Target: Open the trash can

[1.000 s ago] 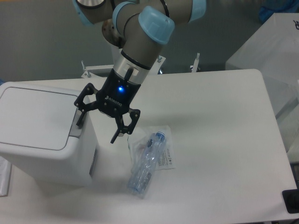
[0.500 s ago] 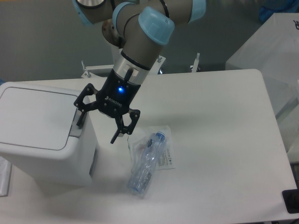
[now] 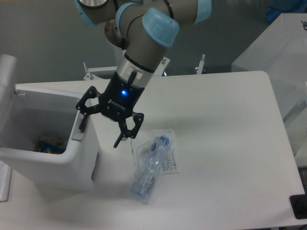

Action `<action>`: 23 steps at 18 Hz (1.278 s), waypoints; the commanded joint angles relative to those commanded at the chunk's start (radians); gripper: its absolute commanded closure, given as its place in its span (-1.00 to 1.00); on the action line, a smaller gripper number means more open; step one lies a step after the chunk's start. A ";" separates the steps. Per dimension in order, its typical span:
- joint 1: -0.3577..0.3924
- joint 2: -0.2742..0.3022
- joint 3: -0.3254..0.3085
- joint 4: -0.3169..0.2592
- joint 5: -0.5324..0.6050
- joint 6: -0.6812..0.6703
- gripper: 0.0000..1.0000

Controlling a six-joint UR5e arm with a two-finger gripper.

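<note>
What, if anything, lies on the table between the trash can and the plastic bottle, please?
In the camera view, part of a clear plastic packet lies between the trash can and the plastic bottle; the open gripper hangs above that stretch.

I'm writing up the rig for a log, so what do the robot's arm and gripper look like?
The arm is made of grey metallic tube segments with light blue caps at the joints. Its wrist narrows to a silver collar and then a black gripper body bearing small white lettering and a lit blue indicator light. The gripper has two black fingers built from open linkage bars. A black cable shows along the arm near the top of the view.
</note>
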 joint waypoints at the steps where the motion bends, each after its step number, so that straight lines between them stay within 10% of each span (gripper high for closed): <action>1: 0.000 0.002 0.000 0.000 0.000 0.000 -1.00; 14: 0.095 -0.032 0.110 0.026 0.015 0.011 -1.00; 23: 0.210 -0.228 0.119 0.032 0.426 0.339 -1.00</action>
